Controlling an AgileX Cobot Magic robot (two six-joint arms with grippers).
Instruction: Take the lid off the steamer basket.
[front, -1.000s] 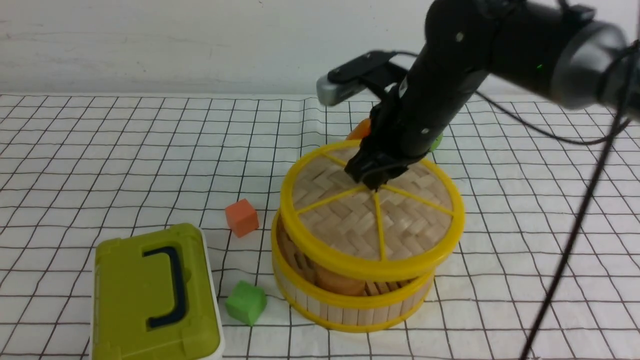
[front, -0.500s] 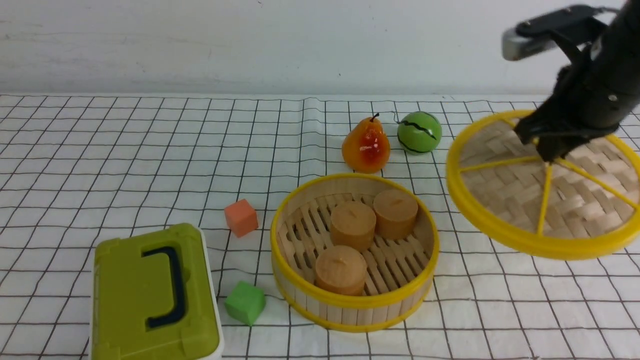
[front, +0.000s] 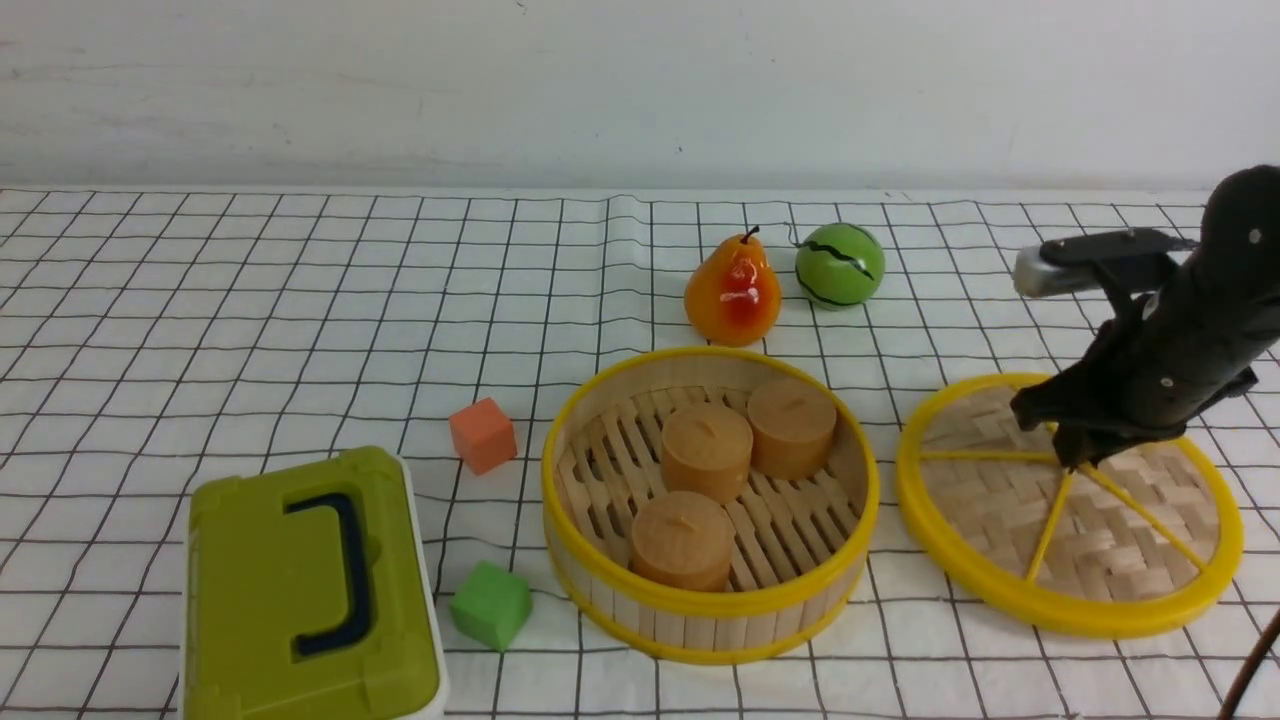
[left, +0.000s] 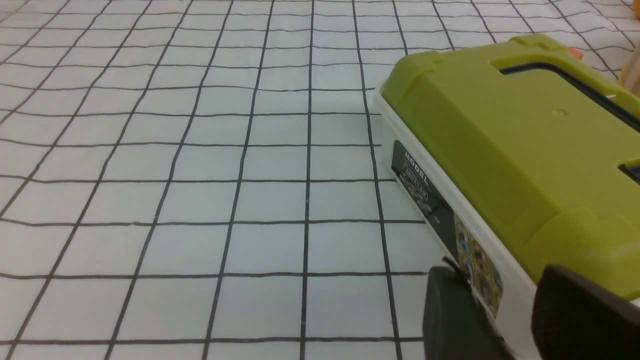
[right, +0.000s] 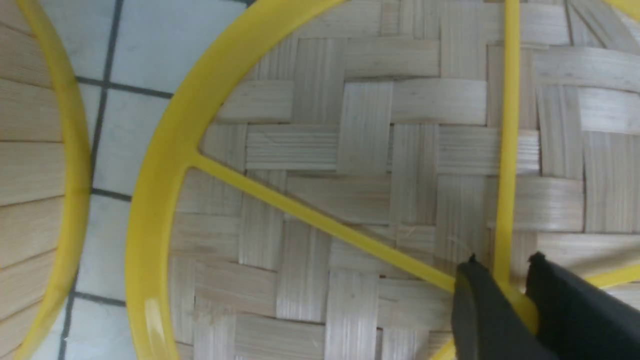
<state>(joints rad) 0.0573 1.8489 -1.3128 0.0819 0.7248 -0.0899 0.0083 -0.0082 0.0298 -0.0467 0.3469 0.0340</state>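
Only the left wrist view shows the left gripper, fingers apart beside the smooth olive box. Farther off, the right gripper pinches the yellow knob of the woven lid, lying right of the slatted steamer basket.

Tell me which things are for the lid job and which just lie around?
For the job:
flat round woven bamboo lid with yellow rim
round bamboo steamer basket with yellow rims
right gripper, fingers pinching the lid

Just lying about:
orange-yellow pear
green striped ball
orange cube
green cube
olive-green rectangular box
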